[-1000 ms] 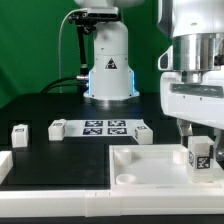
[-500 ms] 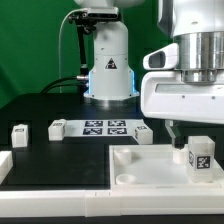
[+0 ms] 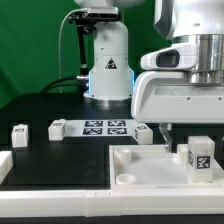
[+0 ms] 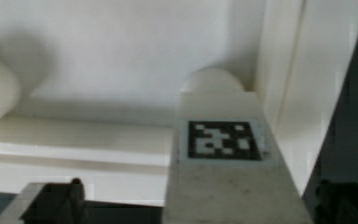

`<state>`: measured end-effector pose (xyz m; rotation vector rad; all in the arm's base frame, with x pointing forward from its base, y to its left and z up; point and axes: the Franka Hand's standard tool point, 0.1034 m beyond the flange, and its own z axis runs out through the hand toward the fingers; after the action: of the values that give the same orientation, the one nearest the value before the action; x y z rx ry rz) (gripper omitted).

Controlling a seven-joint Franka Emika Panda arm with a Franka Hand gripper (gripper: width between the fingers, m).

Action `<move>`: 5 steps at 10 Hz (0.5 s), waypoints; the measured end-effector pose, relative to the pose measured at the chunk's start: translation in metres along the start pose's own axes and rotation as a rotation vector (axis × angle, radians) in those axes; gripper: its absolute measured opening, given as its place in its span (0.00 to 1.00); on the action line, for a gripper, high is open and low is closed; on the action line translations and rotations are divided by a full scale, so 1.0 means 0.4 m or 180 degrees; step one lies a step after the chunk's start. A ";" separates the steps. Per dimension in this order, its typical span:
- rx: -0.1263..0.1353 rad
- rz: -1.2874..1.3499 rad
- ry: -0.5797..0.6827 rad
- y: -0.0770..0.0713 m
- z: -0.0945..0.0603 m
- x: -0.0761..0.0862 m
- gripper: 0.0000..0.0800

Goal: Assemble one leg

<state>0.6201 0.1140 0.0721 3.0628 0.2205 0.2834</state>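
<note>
Two loose legs are lying at the exterior view's left, beside the marker board. Right of it, the tray is carrying the upright leg. The gripper is standing wide, holding nothing, fingers either side of it.

Arm lowered, claw pointing down, fingers spread apart

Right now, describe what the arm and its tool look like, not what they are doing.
The arm has glossy white rounded shells with darker grey bands at the joints. Its wrist housing is a wide white block with rounded edges. The tool shows only a thin dark finger below the housing; in the wrist view the fingertips are black. Cables are visible at the arm's base.
</note>
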 end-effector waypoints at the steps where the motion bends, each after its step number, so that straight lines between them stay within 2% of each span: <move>1: -0.0022 -0.0136 -0.0002 -0.001 0.000 0.000 0.81; 2: -0.0024 -0.0082 -0.0003 0.001 0.000 0.000 0.81; 3: -0.0025 -0.0081 -0.0003 0.002 0.000 0.000 0.65; 4: -0.0026 -0.0081 -0.0003 0.002 0.001 0.000 0.65; 5: -0.0025 -0.0022 -0.0003 0.002 0.001 -0.001 0.46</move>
<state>0.6200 0.1133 0.0718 3.0537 0.2292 0.2815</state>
